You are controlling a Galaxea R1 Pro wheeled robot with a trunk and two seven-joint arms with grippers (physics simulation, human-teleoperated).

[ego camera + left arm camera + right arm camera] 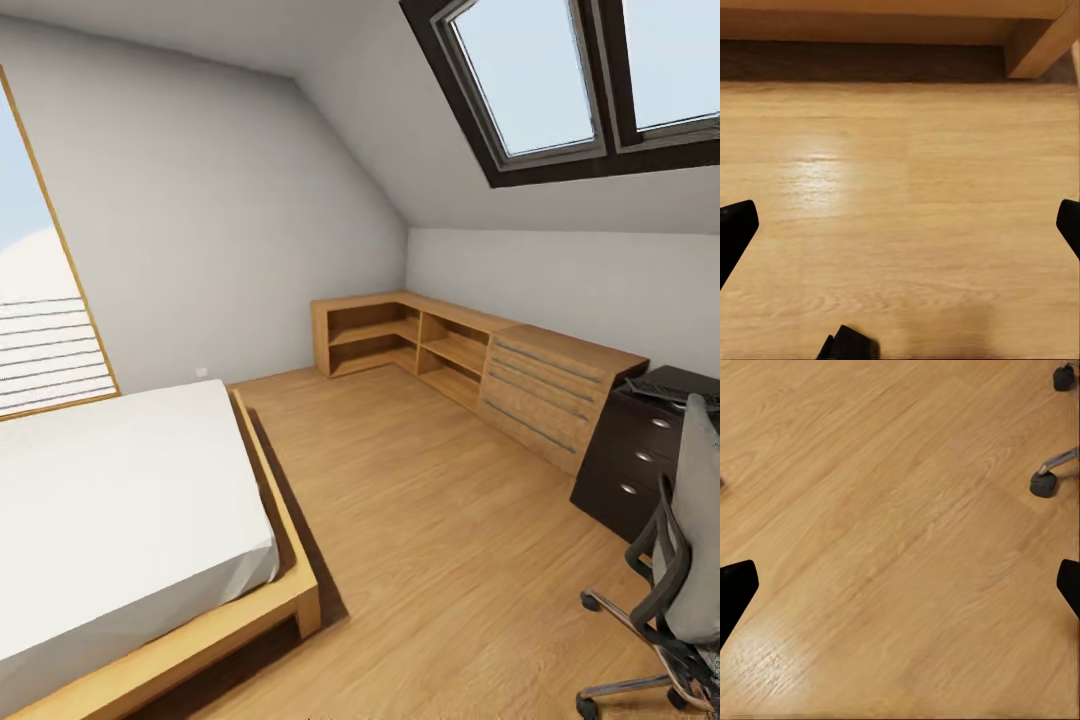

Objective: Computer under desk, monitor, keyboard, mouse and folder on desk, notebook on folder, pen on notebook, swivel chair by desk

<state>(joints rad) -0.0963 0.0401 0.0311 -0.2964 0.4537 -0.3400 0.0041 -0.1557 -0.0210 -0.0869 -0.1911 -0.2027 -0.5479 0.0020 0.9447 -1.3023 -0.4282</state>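
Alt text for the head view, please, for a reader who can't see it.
Attic bedroom with a wooden floor: a swivel chair and black desk at the right edge, a low bed at left. Light wooden shelving lines the far corner under a skylight.

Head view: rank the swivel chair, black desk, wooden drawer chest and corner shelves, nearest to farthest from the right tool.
The right tool hangs over floor near the chair's casters.
1. swivel chair: right edge, foreground.
2. desk: behind the chair, right.
3. wooden drawer chest: beside the desk, along the wall.
4. corner shelves: far corner.
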